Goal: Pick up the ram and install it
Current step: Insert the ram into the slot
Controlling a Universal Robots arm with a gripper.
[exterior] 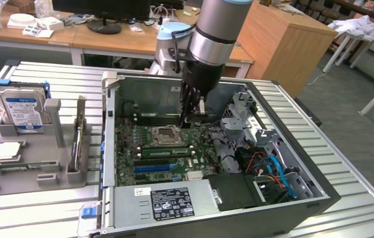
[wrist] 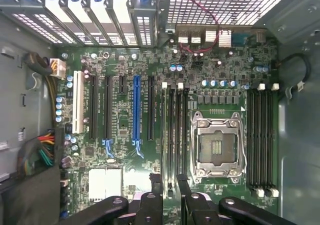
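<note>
We see gripper (exterior: 194, 117) hang in case (exterior: 319, 196) just over DIMM slots (wrist: 176, 130), jaws partly open & empty, prob. to line up w/ a slot; ram (exterior: 78, 134), we think, stands on edge in tray (exterior: 15, 178) for easy pinching, well apart, to the exterior view's left.

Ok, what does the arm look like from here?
Silver-grey cylindrical arm with a light-blue joint cap, a thin black cable down its side, then a black wrist. The jaws are black, with round pivot bolts on their links.
</note>
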